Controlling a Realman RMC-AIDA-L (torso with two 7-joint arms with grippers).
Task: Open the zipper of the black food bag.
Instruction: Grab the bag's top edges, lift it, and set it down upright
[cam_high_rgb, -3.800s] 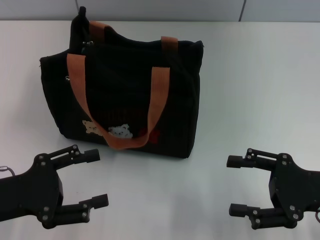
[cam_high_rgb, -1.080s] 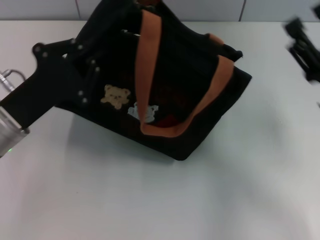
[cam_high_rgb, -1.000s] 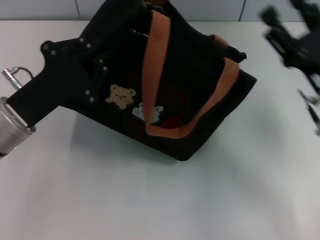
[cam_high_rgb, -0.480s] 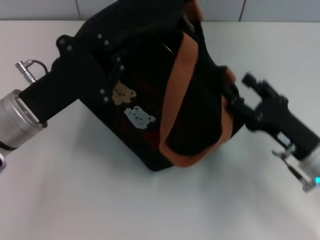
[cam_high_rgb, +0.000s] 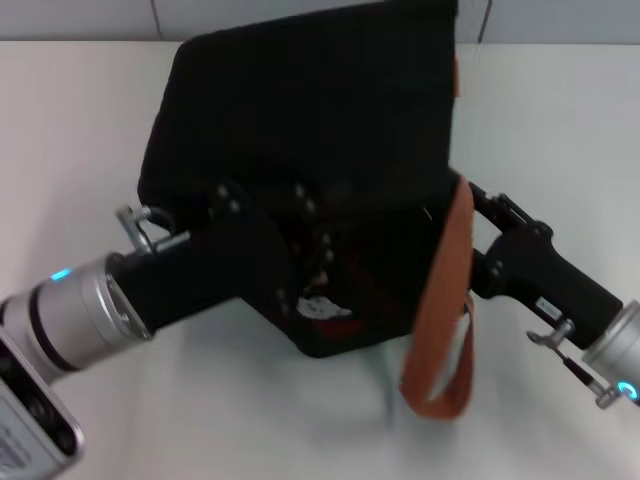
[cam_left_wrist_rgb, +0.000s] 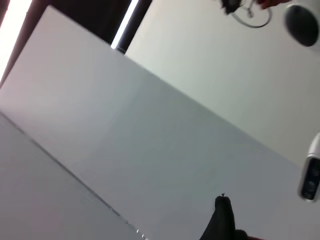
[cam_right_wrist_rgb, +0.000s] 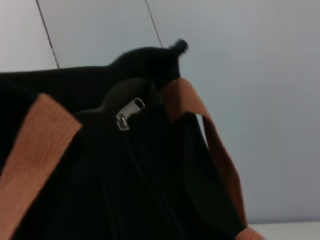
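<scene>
Zipper (cam_right_wrist_rgb: 131, 150) of soft black fabric bag (cam_high_rgb: 310, 150) is sagging; you are approaching its silvery pull (cam_right_wrist_rgb: 129, 112) at twelve o'clock; finger states: left nearly closed, right open.

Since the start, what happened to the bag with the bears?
The boxy black fabric bag was tipped and turned; its orange webbing handle now dangles. The left claw moved onto its front, the right claw up to its side. The silvery zipper pull looks unpulled.

Black food bag (cam_high_rgb: 310, 130) between both arms
</scene>
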